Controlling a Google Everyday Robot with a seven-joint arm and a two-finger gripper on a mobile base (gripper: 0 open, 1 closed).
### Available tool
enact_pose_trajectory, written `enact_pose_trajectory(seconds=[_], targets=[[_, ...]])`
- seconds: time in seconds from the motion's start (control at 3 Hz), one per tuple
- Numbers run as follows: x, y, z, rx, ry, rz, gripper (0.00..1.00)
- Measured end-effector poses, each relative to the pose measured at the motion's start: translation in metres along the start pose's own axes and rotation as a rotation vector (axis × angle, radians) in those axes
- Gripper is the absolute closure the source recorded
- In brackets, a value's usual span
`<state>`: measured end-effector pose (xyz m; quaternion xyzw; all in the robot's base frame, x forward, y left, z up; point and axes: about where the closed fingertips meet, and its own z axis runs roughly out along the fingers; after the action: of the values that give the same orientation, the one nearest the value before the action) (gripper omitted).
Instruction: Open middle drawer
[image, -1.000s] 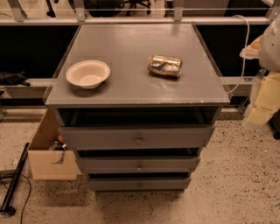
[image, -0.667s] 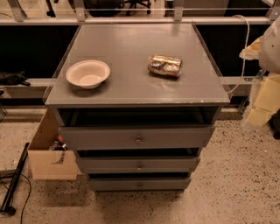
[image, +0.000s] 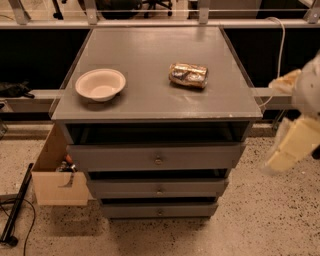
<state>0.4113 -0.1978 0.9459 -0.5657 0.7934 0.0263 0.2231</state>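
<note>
The grey cabinet (image: 150, 107) holds three stacked drawers. The middle drawer (image: 125, 188) is a low, wide grey front with a small round metal knob (image: 159, 190) at its centre. It looks pushed in, with a dark gap above it. Above it is the taller top drawer (image: 115, 157) with a bigger knob. Below it is the narrowest bottom drawer (image: 130, 210). My gripper (image: 289, 150) is a blurred cream shape at the right edge, right of the cabinet at about top-drawer height. It is well clear of the knobs and touches nothing.
On the cabinet top stand a white bowl (image: 100, 84) at the left and a crumpled shiny snack bag (image: 188, 74) at the right. A cardboard box (image: 57, 175) stands on the floor against the cabinet's left side. A black pole (image: 15, 210) lies beside it. A rail runs behind.
My gripper has dropped lower and come slightly left, toward the cabinet's right side. The drawers, bowl and bag have not moved.
</note>
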Motion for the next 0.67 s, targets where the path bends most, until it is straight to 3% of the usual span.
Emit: enact_pose_trajectory(seconds=[0.33, 0.67], targets=[[0.010, 0.026, 0.054, -0.045, -0.155, 0.054, 0.00], [-0.007, 0.037, 0.102, -0.073, -0.313, 0.083, 0.00]])
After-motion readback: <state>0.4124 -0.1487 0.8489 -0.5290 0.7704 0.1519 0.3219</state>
